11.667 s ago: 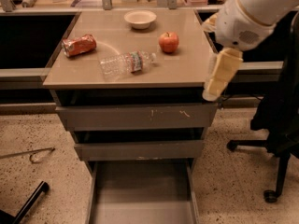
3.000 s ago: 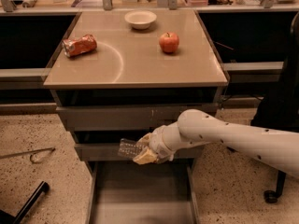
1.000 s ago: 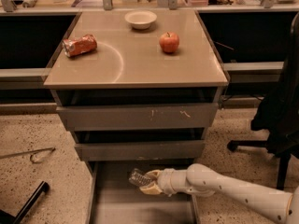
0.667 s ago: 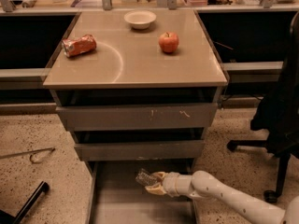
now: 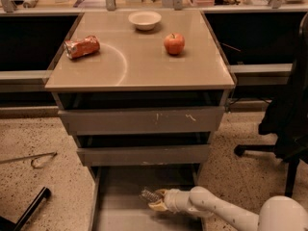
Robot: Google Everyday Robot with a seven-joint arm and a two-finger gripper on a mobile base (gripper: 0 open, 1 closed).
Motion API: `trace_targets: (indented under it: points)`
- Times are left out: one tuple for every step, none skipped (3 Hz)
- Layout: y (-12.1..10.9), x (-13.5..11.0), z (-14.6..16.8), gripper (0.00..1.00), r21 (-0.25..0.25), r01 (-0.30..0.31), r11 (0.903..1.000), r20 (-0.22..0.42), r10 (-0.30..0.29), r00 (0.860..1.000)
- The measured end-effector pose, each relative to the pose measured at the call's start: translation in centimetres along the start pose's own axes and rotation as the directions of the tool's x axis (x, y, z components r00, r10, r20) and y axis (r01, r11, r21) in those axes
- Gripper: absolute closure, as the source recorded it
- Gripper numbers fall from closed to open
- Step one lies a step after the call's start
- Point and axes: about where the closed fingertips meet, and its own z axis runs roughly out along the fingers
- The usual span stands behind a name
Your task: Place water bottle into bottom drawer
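Observation:
The bottom drawer (image 5: 115,211) stands pulled out at the foot of the grey cabinet, a long plain tray. The water bottle (image 5: 150,195) lies low inside it, clear and crinkled, only its left end showing. My gripper (image 5: 159,202) reaches in from the lower right on a white arm and is shut on the water bottle, down near the drawer's floor.
The cabinet top (image 5: 139,57) bears a crushed red can (image 5: 82,46), a white bowl (image 5: 144,19) and a red apple (image 5: 174,43). A black office chair (image 5: 288,124) stands at the right. A metal hook (image 5: 38,160) and a black bar (image 5: 29,208) lie on the floor at left.
The bottle was taken off the cabinet top and carried down past the upper drawers. In the last second my gripper has lowered it further into the bottom drawer.

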Motion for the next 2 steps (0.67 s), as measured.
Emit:
trace_targets:
  points:
    - [-0.1, 2.3, 1.5, 1.00, 0.004, -0.004, 1.0000, -0.058, 0.004, 0.998]
    - [-0.2, 3.7, 2.6, 1.00, 0.011, -0.005, 0.9999, -0.101, 0.006, 0.995]
